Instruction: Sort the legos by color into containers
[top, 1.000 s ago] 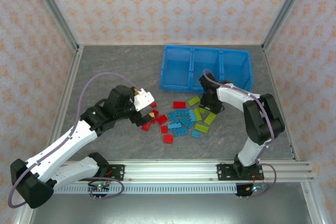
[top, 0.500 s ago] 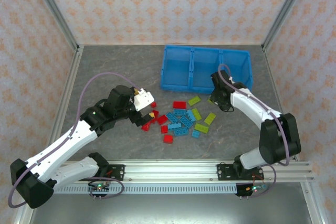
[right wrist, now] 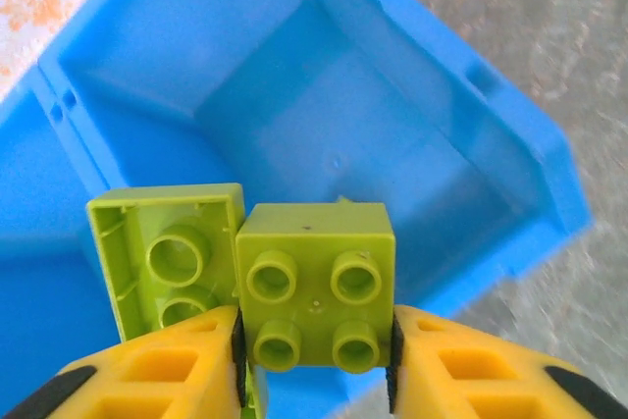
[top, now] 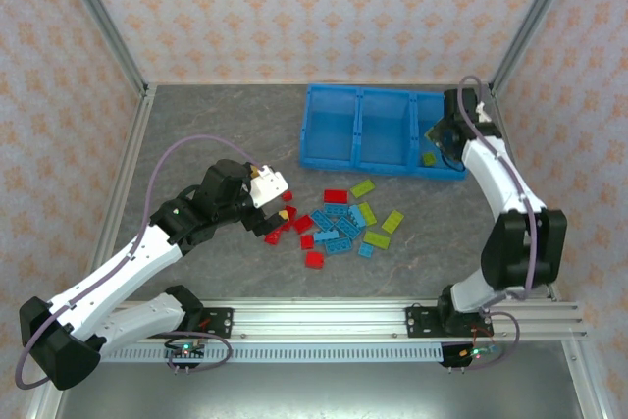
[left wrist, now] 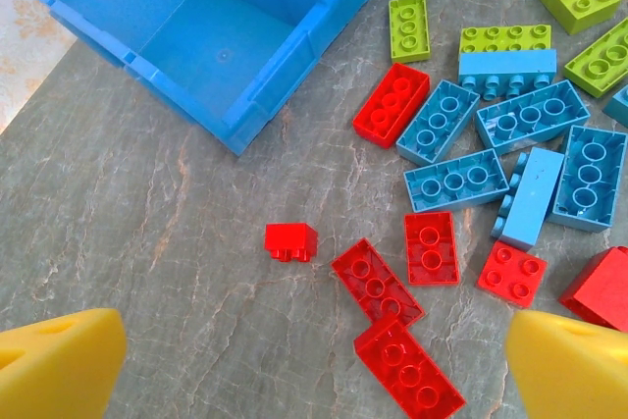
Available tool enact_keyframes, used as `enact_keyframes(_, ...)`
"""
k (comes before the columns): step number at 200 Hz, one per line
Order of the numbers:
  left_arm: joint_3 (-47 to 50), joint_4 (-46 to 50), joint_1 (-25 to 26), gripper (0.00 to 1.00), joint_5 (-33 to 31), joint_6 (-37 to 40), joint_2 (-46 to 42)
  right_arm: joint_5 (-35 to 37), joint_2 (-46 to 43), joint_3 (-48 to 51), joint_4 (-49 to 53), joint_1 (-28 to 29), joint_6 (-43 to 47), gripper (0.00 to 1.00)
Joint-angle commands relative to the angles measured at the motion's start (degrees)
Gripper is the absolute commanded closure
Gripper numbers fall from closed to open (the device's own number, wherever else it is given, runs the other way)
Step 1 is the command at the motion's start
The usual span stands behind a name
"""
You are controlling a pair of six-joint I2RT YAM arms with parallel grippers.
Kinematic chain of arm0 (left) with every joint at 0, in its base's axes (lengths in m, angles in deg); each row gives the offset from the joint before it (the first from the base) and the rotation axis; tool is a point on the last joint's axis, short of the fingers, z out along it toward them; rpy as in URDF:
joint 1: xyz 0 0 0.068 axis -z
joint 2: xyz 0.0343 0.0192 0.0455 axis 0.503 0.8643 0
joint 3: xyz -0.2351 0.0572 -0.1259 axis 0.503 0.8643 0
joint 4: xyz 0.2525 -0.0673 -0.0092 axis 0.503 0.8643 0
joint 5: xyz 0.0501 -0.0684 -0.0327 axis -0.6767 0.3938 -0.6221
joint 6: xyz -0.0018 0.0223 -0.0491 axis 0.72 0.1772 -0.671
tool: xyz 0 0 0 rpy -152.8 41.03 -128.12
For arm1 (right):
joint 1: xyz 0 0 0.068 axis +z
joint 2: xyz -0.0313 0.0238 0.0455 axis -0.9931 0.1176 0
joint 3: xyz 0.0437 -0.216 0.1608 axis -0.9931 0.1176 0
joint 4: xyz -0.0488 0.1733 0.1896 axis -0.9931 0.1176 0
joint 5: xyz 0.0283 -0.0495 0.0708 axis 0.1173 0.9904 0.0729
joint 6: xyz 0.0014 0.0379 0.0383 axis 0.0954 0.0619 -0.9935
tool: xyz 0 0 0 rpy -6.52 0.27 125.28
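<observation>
While the right gripper (right wrist: 314,365) hangs over the right compartment of the tray (right wrist: 471,134), its jaws are clamped on a square green brick (right wrist: 314,296), studs up. A second green brick (right wrist: 167,252), hollow side up, lies flush against the left side of the first. Whether the jaws grip it too cannot be told. The tray sits at the far right of the table (top: 216,134). Except for a green one in the tray's right compartment, the other legos (top: 339,223) lie loose on the table just near of the tray, between the arms: red at the left, blue in the middle, green at the right. The left gripper (top: 277,205) hovers over the red left edge of this pile, jaws wide apart. Below it a small red brick (left wrist: 291,240) lies on its side, apart from the others and near the tray's left corner.
</observation>
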Motion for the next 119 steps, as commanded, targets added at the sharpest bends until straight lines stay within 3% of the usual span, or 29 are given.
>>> enact_keyframes(1,0.49,-0.14,-0.04,0.00,-1.79,0.44,-0.63,-1.12,6.64,-5.85,-0.44,-1.51,0.96,0.54)
enact_keyframes(26,0.74,-0.15,-0.03,0.00,-2.05,0.44,-0.81,-1.00,9.93,-11.81,1.06,-1.83,0.52,0.40)
enact_keyframes(55,0.76,-0.12,-0.02,0.00,-2.14,0.52,-1.08,-1.56,7.90,-11.95,1.34,-1.82,-0.06,0.37)
enact_keyframes(86,1.52,-0.15,-0.01,0.00,-2.97,0.51,-1.76,-1.77,-1.02,-3.42,3.90,0.39,-0.06,0.38)
enact_keyframes(119,1.53,-0.21,-0.01,0.00,-3.09,0.80,-1.78,-3.96,-13.08,10.55,7.76,8.06,0.48,0.37)
